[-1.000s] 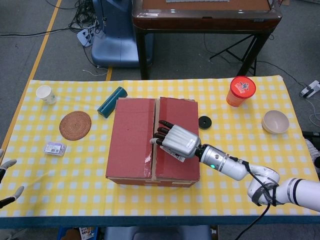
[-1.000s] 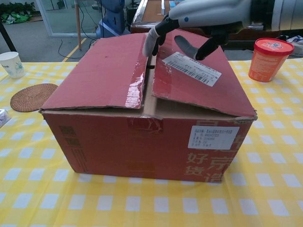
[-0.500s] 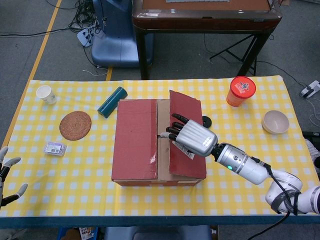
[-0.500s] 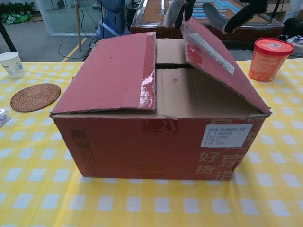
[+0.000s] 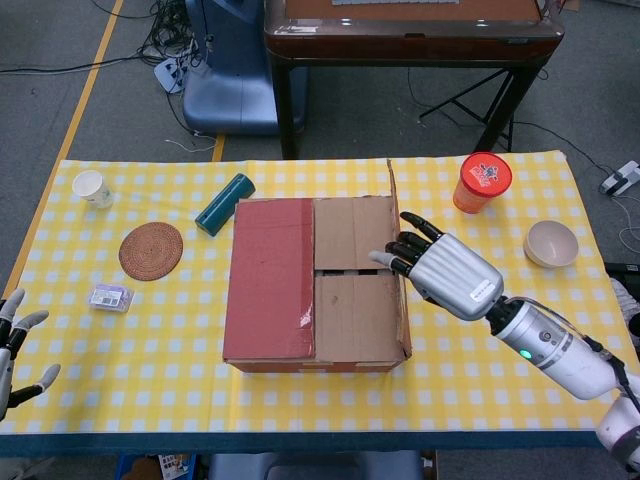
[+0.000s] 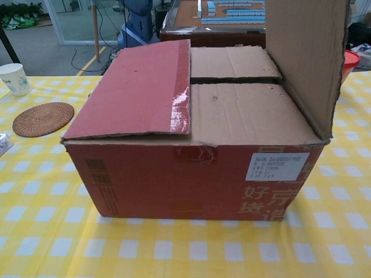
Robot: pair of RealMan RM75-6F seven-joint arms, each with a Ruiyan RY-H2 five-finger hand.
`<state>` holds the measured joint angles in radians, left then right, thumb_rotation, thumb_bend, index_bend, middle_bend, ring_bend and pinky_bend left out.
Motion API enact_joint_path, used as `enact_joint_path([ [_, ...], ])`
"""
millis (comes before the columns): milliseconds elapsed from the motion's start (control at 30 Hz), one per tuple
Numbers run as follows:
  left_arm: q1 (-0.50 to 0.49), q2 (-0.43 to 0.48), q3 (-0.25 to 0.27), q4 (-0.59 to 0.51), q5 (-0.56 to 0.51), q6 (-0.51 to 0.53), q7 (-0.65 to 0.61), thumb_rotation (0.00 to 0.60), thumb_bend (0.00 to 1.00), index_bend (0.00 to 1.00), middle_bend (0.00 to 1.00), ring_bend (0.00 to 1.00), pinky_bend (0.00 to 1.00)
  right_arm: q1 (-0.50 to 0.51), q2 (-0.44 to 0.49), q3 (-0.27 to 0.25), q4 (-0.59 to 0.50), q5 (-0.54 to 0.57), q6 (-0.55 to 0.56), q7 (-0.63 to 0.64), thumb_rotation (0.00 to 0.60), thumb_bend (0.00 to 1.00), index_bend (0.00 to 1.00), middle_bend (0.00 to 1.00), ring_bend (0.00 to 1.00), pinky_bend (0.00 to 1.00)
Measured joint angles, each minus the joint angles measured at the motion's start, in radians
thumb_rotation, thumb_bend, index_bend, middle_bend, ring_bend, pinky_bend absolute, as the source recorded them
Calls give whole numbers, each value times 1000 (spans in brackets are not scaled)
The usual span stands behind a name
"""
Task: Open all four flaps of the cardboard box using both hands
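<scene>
Table (image 5: 500,420) with yellow check cloth is carrying everything; red cardboard box (image 5: 315,280) is sitting at its centre, tape cut. Right flap (image 6: 307,58) is standing upright at the box's 3 o'clock edge, left flap (image 5: 268,275) is lying shut over the 9 o'clock half, two brown inner flaps (image 5: 355,275) are lying flat at 12 and 6. Right hand (image 5: 445,272) is hovering just outside the upright flap, fingers spread and slightly curled, holding nothing; touching the flap or not, cannot tell. Left hand (image 5: 15,345) is waiting well off at 8 o'clock by the table edge, fingers apart, holding nothing. Cardboard is looking light and stiff, likely springing back at the creases; best hold is probably the left flap's free centre edge by the torn tape. Round mat (image 5: 151,250), teal tube (image 5: 224,203) and white cup (image 5: 91,187) are sitting at 9 to 10 o'clock; the tube could be catching that flap. Orange tub (image 5: 482,182), bowl (image 5: 551,243) at 2 to 3 o'clock.
</scene>
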<state>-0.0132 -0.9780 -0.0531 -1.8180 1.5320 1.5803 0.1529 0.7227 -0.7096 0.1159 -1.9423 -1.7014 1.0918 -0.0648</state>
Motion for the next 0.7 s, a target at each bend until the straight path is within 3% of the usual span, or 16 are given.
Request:
enact_joint_path([
  [367,-23,-11,2,-10,12,-27,20,600,232,273,32,0,0,-149,107,-40,-46,-27,100,-30,600,835,223,436,257,100],
  [700,-62,13,-8,-13,36,-59,-10,600,232,273,34,0,0,-211,118,-44,-37,-36,135,-22,600,811,223,413,257,101],
])
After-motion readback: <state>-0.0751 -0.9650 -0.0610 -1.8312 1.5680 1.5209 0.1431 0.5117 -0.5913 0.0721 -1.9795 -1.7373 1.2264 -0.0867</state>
